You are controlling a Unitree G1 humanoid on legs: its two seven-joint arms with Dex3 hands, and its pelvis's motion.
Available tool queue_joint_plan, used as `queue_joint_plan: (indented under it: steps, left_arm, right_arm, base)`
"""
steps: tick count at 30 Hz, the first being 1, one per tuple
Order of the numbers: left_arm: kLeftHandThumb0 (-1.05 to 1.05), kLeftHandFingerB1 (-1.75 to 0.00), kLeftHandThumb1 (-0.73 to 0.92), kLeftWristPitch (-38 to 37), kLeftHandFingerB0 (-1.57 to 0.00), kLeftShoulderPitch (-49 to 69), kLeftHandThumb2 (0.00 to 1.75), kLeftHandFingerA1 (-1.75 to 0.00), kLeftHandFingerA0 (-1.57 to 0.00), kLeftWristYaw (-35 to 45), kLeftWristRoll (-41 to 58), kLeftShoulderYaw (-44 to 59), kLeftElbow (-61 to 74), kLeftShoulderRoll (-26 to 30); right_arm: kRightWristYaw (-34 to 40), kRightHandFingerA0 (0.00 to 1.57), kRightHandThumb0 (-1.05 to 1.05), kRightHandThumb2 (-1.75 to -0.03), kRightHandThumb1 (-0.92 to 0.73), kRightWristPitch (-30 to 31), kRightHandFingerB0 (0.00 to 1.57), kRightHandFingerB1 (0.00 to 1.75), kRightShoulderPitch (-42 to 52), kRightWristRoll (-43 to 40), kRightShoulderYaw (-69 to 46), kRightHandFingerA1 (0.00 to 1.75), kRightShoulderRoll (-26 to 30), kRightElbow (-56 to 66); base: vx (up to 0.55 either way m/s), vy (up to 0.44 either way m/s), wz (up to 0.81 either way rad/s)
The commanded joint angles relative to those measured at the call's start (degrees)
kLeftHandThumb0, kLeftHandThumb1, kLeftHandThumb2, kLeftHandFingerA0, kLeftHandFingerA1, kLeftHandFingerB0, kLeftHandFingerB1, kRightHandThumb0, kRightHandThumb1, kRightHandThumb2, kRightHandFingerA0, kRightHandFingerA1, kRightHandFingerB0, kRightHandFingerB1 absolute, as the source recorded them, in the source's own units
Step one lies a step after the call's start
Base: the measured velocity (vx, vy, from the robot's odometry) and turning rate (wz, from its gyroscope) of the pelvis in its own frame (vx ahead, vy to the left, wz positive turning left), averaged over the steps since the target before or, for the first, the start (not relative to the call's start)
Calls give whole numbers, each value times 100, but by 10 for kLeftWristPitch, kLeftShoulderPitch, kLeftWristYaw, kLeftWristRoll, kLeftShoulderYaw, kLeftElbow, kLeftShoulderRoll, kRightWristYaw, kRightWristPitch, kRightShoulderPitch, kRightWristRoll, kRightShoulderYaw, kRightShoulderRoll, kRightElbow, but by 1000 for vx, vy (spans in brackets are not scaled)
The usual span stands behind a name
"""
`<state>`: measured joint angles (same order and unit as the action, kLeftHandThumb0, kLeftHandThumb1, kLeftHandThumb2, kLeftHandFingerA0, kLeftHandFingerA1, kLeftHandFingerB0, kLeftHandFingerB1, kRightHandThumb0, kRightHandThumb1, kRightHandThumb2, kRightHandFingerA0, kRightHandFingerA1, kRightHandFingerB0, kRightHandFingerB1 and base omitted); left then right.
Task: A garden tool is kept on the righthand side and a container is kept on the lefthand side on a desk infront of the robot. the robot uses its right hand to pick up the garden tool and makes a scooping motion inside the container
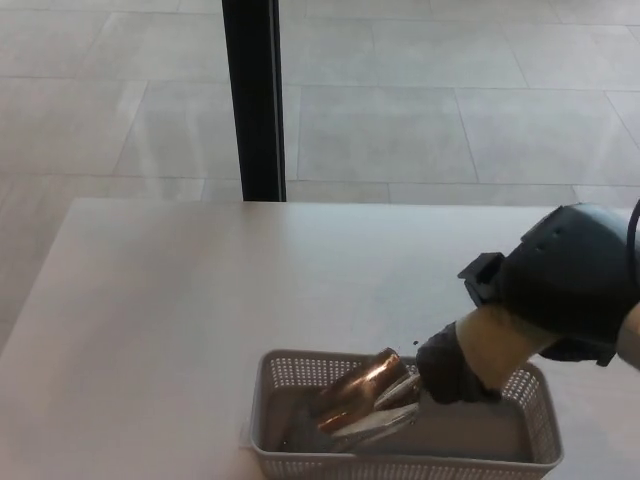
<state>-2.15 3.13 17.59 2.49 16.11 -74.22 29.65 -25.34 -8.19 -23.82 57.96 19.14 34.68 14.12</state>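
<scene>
One garden tool [355,405], one container [400,465]

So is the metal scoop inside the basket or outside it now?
Inside. The scoop, held by the right robot hand, reaches down between the perforated walls of the basket, its blade low near the floor.

We look down on a pale, whitish desk [180,300] whose far edge runs straight across the middle of the view. Beyond it we see a floor [420,120] of large light-grey tiles with thin joints, softly glossy with diffuse daylight. A black vertical post [253,100] rises from just behind the desk's far edge, left of centre.
</scene>
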Motion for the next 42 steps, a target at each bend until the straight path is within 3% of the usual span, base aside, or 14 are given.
queue_joint_plan:
  steps: [1, 3, 4, 6, 7, 8, 10, 11, 14, 18, 23, 30, 33, 42]
  left_arm:
    - [-57, -47, 63, -3, -47, 6, 59, -63, -47, 7, 2, -1, 7, 15]
    - [-56, -47, 63, -2, -50, 4, 59, -62, -51, 5, 2, -1, 3, 14]
    - [-57, -47, 64, -4, -47, 1, 59, -62, -49, 2, -1, -2, -3, 13]
    - [-56, -45, 64, -4, -47, 2, 59, -60, -49, 6, -2, -4, 0, 14]
    - [-56, -47, 64, -4, -49, 2, 59, -62, -51, 7, -1, -4, 1, 14]
    - [-56, -46, 64, -3, -49, 2, 59, -61, -51, 5, -2, -4, 0, 14]
    - [-56, -46, 64, -3, -49, 1, 59, -61, -51, 4, -2, -5, 0, 14]
    - [-55, -46, 63, 3, -50, -3, 59, -62, -53, -3, -1, -3, -5, 12]
    - [-57, -47, 62, 4, -49, -1, 59, -61, -51, -1, 1, -1, -5, 12]
    - [-55, -47, 64, 3, -51, 4, 59, -62, -56, 4, 7, 4, -4, 10]
    - [-57, -44, 63, 1, -49, 6, 59, -58, -49, 2, 1, -1, -5, 11]
    - [-54, -45, 64, -2, -51, 10, 59, -55, -49, 10, 3, -1, -3, 12]
    - [-55, -44, 65, -1, -51, 11, 59, -55, -51, 5, 1, -2, -5, 12]
    - [-57, -45, 64, 2, -46, 12, 59, -56, -47, -12, -2, -4, -9, 9]
  right_arm:
    - [-10, 88, -33, -86, -59, 103, 86, 85, 85, -22, -24, 175, -72, 9]
    - [-10, 94, -30, -89, -54, 117, 94, 73, 101, -29, -34, 171, -92, 9]
    - [-7, 91, -31, -92, -56, 149, 81, 62, 130, -48, -48, 168, -124, 10]
    - [1, 94, -29, -95, -53, 170, 85, 67, 160, -64, -64, 168, -155, 10]
    - [17, 86, -31, -100, -54, 181, 82, 135, 195, -81, -79, 175, -178, 8]
    - [29, 88, -29, -101, -53, 181, 77, 158, 210, -91, -88, 175, -192, 4]
    - [30, 88, -29, -101, -53, 178, 77, 158, 217, -89, -96, 175, -204, 4]
    - [55, 89, -28, -101, -53, 176, 77, 168, 238, -95, -108, 175, -223, -6]
    - [73, 88, -27, -91, -58, 157, 69, 167, 262, -116, -131, 175, -238, -13]
    - [105, 89, -21, -102, -53, 135, 69, 171, 284, -166, -180, 175, -265, -14]
    - [109, 89, -21, -116, -52, 135, 75, 167, 285, -192, -214, 175, -286, -5]
    - [135, 90, -23, -123, -49, 86, 74, 161, 265, -226, -251, 175, -286, -22]
    - [146, 93, -19, -134, -39, 71, 80, 158, 242, -248, -266, 175, -286, -30]
    - [131, 89, -16, -123, -45, 59, 79, 154, 169, -308, -316, 175, -259, -48]
  base:
    - [0, 0, 0]
    - [0, 0, 0]
    - [0, 0, 0]
    - [0, 0, 0]
    - [0, 0, 0]
    - [0, 0, 0]
    - [0, 0, 0]
    - [0, 0, 0]
    - [0, 0, 0]
    - [0, 0, 0]
    - [0, 0, 0]
    - [0, 0, 0]
    - [0, 0, 0]
    - [0, 0, 0]
